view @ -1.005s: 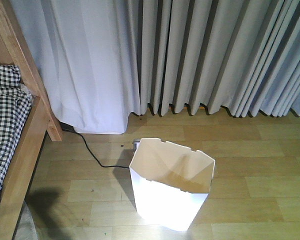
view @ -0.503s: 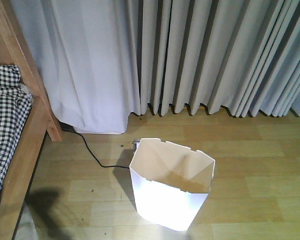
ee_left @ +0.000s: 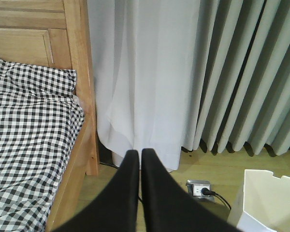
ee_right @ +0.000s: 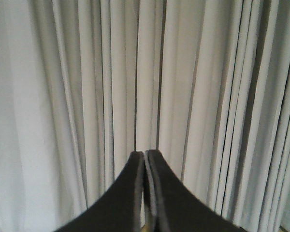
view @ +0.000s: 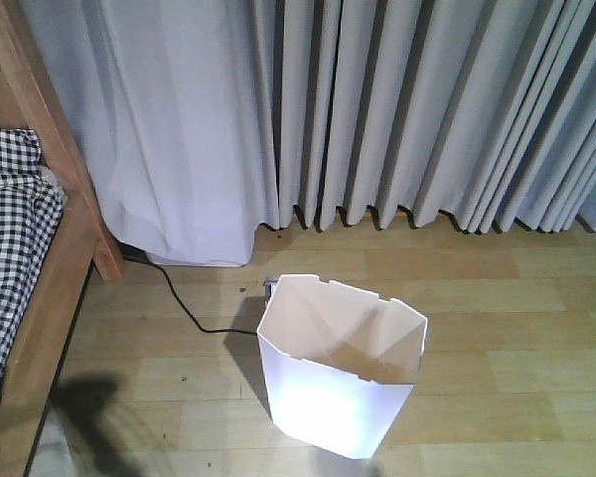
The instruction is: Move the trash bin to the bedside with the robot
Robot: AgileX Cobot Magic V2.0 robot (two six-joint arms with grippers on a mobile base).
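Now the bin (view: 340, 378) stands upright on the floor (view: 497, 328), well apart from the bed (view: 20, 258). Both the left gripper (ee_left: 139, 155) and the right gripper (ee_right: 145, 155) are clenched and grasp nothing.

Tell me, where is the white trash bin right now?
In the front view, the trash bin stands upright on the wooden floor, lower middle, right of the bed and before the grey curtains.

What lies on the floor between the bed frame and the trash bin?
In the front view, a black cable crosses bare wooden floor between the bed frame and the trash bin, toward an outlet box behind the bin.
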